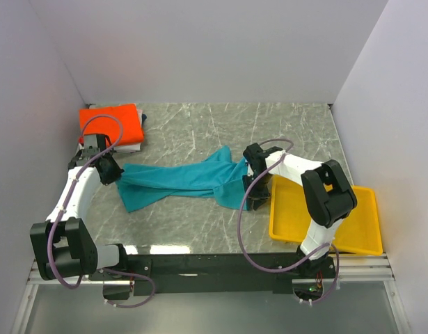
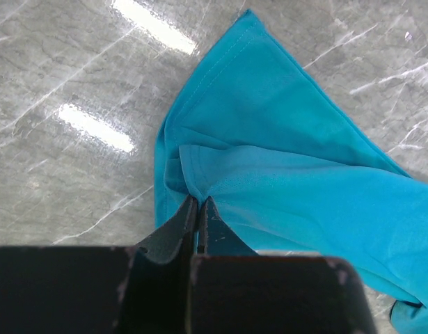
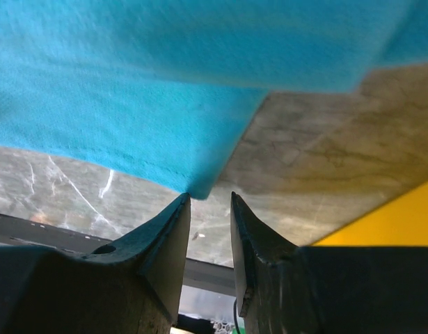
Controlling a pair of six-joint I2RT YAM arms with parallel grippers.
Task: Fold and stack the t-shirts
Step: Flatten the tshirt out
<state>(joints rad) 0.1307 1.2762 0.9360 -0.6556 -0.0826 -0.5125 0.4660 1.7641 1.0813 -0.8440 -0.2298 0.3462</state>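
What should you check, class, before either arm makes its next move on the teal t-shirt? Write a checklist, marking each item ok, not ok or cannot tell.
1. left gripper shut on the teal t-shirt: ok.
2. right gripper clamped on the cloth: not ok; jaws apart, a shirt corner just at the tips.
3. Teal t-shirt lying flat: not ok; bunched, drawn out between the arms.
4. orange t-shirt folded, far left corner: ok.
5. yellow tray apart from the cloth: ok.
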